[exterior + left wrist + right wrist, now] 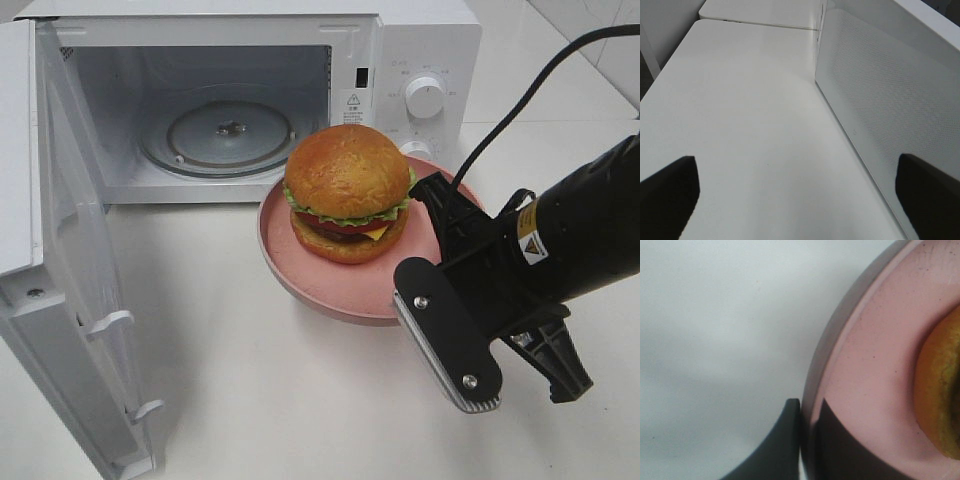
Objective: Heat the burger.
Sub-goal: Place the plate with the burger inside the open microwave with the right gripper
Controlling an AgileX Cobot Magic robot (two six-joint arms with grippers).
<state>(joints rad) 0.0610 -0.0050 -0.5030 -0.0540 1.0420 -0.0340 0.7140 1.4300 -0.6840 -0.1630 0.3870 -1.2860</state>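
Pinched rim of flat round pink plate [310, 282] with right hand [809, 432]; tall golden-bun burger [348, 190] at ten o'clock of it. Left hand [799, 195] spread, farther off.

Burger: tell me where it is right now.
In the exterior high view, the burger sits on the pink plate, mid-frame, just outside the open microwave, with the right tool clamped on the plate's rim.
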